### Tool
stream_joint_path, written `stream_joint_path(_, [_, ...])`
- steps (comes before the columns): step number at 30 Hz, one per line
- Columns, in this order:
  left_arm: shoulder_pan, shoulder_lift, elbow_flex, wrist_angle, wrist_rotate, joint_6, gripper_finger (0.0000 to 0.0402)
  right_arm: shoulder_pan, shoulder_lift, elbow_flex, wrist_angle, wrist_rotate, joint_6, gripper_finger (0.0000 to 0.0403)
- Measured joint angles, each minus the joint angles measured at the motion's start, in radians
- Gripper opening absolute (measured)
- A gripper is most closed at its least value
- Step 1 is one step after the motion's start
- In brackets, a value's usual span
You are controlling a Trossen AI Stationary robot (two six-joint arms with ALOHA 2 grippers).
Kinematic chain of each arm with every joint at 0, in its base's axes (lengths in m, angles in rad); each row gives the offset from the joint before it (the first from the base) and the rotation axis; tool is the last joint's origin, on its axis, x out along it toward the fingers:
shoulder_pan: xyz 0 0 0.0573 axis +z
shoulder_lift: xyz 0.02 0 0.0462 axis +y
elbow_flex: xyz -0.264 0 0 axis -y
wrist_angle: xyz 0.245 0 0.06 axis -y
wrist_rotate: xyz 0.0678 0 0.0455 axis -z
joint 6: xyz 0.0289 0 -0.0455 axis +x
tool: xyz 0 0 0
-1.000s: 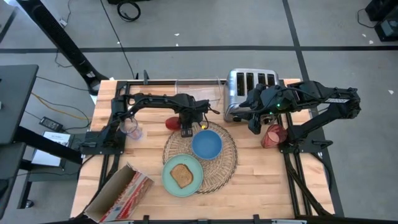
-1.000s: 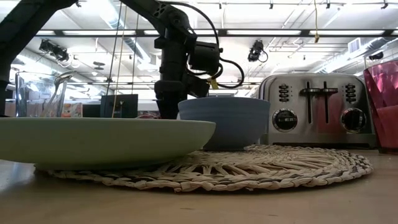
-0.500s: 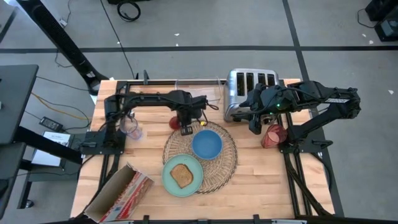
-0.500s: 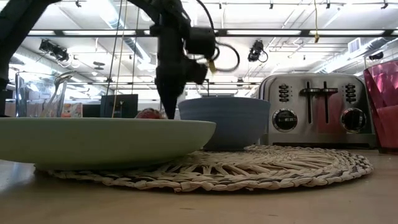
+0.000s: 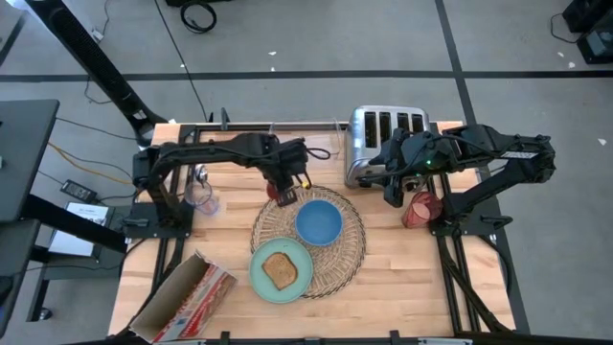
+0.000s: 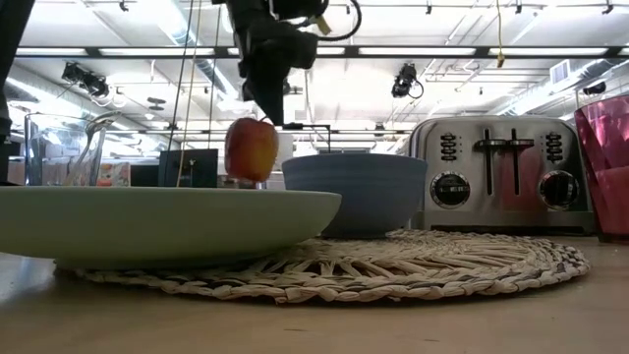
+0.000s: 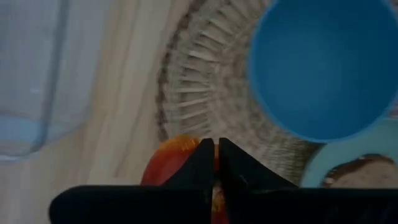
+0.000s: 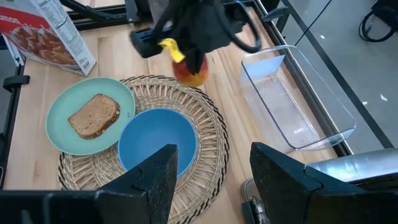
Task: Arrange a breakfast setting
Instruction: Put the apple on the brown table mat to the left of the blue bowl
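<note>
Lifted since the earlier frame: the red apple [image 6: 252,148] now hangs clear of the table, where a second ago it sat low behind the plate, and the left arm has risen almost straight up by the placemat's far-left edge. Left gripper [image 5: 284,189] is clamped on the apple; in the left wrist view its fingers [image 7: 202,163] sit nearly together over the fruit's top, so the grip looks to be on the stem area, though the exact contact is hidden by the fingers. Most of the apple [image 7: 169,163] is covered there; in the high view only a red sliver shows under the gripper.

Right gripper [image 5: 394,195] waits beside the chrome toaster [image 5: 385,134], fingers apart, holding nothing. Pink cup [image 5: 420,209] stands just beside it on the table's right, partly hidden by the arm and cut off at the low view's right edge.

Wicker placemat [image 5: 352,251] lies mid-table with the blue bowl [image 5: 319,222] on it. Mint-green plate [image 5: 261,281] overlaps the mat's near-left edge and carries the toast slice [image 5: 280,270]. Clear bin [image 8: 292,99] sits along the far edge, hard to make out from above. Cereal box [image 5: 182,297] lies at the near-left corner. Orange-handled utensil can't be made out.
</note>
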Motion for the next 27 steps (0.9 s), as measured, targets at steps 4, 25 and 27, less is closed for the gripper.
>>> stream_joint_path(4, [-0.049,0.0,-0.031,0.061,0.013,-0.035,0.0016,0.003,0.0,0.0,-0.025,-0.018,0.033,0.0208])
stream_joint_path(25, [-0.098,-0.11,-0.412,0.475,-0.003,-0.239,0.0016,0.061,0.0,0.0,-0.079,-0.029,0.083,0.0208])
stream_joint_path(27, [-0.098,-0.11,-0.416,0.473,-0.002,-0.24,0.0017,0.061,0.0,0.0,-0.078,-0.029,0.089,0.0208])
